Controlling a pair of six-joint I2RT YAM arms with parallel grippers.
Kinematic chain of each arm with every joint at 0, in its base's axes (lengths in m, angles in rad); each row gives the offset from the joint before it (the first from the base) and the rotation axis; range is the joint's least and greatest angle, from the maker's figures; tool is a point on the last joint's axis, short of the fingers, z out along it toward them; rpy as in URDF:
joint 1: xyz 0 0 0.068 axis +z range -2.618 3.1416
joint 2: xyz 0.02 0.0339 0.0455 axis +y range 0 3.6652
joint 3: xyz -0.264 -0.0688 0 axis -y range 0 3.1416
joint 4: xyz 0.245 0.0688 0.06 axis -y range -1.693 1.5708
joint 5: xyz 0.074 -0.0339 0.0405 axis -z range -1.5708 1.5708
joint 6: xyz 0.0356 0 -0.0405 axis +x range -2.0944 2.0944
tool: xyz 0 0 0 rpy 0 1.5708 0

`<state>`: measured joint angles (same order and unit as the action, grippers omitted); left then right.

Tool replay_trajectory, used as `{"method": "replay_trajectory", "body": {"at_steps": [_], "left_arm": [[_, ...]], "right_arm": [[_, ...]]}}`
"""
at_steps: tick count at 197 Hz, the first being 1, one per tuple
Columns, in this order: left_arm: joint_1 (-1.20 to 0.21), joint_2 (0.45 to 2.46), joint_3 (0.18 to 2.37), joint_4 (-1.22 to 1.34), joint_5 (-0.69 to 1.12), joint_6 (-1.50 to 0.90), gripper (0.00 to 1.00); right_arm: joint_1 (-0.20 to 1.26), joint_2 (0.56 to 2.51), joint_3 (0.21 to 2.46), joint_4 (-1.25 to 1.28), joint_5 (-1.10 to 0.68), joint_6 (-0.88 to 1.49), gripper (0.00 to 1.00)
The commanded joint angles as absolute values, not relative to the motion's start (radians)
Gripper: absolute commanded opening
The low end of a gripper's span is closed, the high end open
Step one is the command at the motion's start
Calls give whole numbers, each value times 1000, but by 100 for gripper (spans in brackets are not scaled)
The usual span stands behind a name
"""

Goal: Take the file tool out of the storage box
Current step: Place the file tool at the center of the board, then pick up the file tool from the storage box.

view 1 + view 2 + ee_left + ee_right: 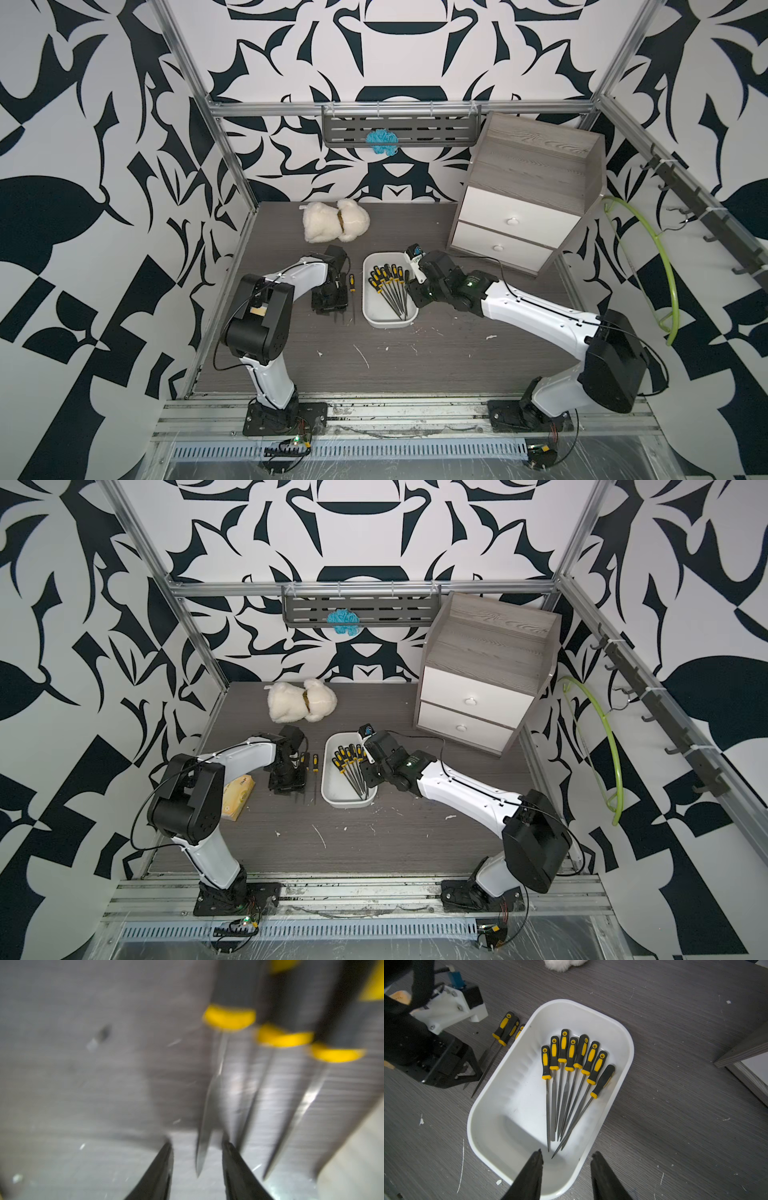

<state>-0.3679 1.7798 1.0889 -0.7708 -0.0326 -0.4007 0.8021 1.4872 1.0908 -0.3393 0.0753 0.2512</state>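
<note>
Black-and-white patterned walls enclose a dark grey wood-grain bench [415, 365], and near its middle sits the white storage box [508, 1109], a shallow tub with rounded corners. Eight files [571, 1076] with black-and-yellow handles lie fanned inside it, handles toward the end of the box farthest from the arm bases and thin blades converging toward its other end. Just outside the box, along the long side that faces the left arm, three loose files [504, 1024] lie on the bench, roughly parallel to that side. The left tool [197, 1145] hangs low over them. Its fingers are spread, and the tip of one blade lies in the gap between them without being pinched, though that wrist view is blurred. The right tool [567, 1153] hovers above the end of the box where the blade tips gather, its fingers likewise apart and holding nothing. Beyond the handle end of the box lies a white plush toy [334, 220]. Behind the box on the right arm's side stands a grey wood-grain cabinet [532, 166] with two white drawers, both closed. A yellow packet [237, 791] lies well apart from the box, beyond the left arm.
</note>
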Motion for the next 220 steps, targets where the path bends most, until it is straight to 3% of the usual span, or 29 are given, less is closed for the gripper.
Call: {"method": "replay_trajectory", "body": {"at_steps": [1, 103, 157, 220], "left_arm": [[-395, 1792, 1083, -806, -57, -412, 48], [-413, 1520, 1053, -805, -138, -469, 53], [-407, 1131, 857, -335, 245, -534, 54], [-400, 985, 688, -64, 323, -631, 58]], "right_arm": [[804, 1477, 1118, -320, 86, 252, 43], [804, 1495, 1118, -309, 68, 266, 44], [803, 1560, 1162, -313, 19, 286, 44], [805, 1711, 1307, -387, 3, 302, 40]]}}
